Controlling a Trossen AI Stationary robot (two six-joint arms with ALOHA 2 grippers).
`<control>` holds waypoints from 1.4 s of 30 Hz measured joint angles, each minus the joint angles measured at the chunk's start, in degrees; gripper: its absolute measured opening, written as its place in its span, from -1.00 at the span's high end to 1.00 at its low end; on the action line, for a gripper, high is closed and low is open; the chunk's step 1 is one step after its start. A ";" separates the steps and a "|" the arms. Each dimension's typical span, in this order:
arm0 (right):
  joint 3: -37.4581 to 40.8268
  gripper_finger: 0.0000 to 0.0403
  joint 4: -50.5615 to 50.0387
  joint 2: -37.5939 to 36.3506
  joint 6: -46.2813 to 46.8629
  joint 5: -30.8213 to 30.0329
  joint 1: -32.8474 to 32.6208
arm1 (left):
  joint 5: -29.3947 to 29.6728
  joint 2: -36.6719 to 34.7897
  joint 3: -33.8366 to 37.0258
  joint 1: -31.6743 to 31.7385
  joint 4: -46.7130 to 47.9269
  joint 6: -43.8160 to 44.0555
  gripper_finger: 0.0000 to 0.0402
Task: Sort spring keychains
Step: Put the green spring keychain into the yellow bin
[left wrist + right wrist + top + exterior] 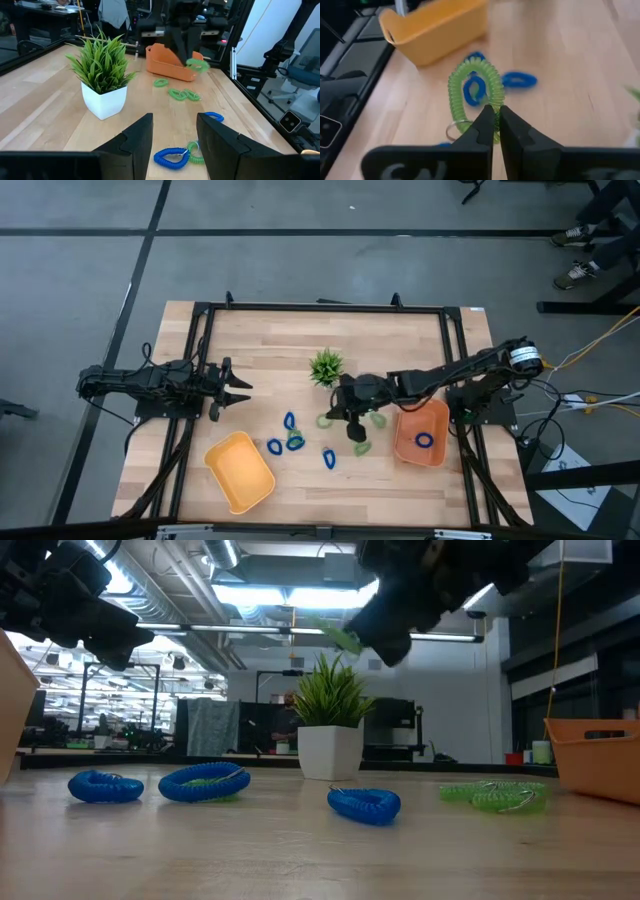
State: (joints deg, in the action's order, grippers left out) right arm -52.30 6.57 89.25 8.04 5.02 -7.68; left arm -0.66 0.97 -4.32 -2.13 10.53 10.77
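My right gripper (pixel 495 120) hangs above the middle of the table, in front of the spiky plant (pixel 326 366), shut on a light green spring keychain (pixel 475 85). The same keychain (pixel 198 64) shows lifted off the wood in the left wrist view. Blue keychains (pixel 289 421) (pixel 275 447) (pixel 328 457) and green ones (pixel 362 447) (pixel 378 418) lie flat on the table. One blue keychain (pixel 425 440) lies in the orange tray (pixel 405 448). The yellow tray (pixel 225 480) sits near the front left. My left gripper (pixel 240 388) waits open at the table's left. My right gripper pinches the green keychain's coil (pixel 496 131) between its two fingertips, at the end of the loop nearest the gripper. The fingers slant down from the table's right. The loop sticks out beyond the fingertips, clear of the table, and a metal ring (pixel 452 131) hangs beside the pinched spot.
The potted plant (pixel 330 720) stands just behind the gripper. A black frame (pixel 200 360) runs round the tabletop. Bare wood lies between the loose keychains and the yellow tray (pixel 435 30).
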 joint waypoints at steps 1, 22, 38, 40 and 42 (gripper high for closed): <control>-0.01 0.92 0.53 0.00 -0.65 0.27 -0.20 | -0.01 0.00 0.01 0.00 0.00 0.00 0.26; -0.08 0.92 0.77 -0.02 -2.26 0.59 -2.35 | -0.05 0.00 0.20 -0.01 -9.78 16.17 0.26; -0.08 0.92 5.07 -0.07 -4.46 -1.14 -5.37 | 4.15 14.52 0.09 -2.30 -24.33 24.57 0.26; -0.08 0.92 5.18 -0.07 -5.43 -3.20 -5.33 | 4.14 19.25 0.09 -2.89 -29.03 26.19 0.26; -0.08 0.92 5.18 -0.07 -6.65 -6.22 -5.33 | 4.22 24.10 -0.09 -3.40 -34.58 28.22 0.26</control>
State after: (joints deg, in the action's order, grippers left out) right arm -52.38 11.75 89.19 1.39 -1.20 -13.02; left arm 3.57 25.07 -4.41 -5.53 -24.05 38.99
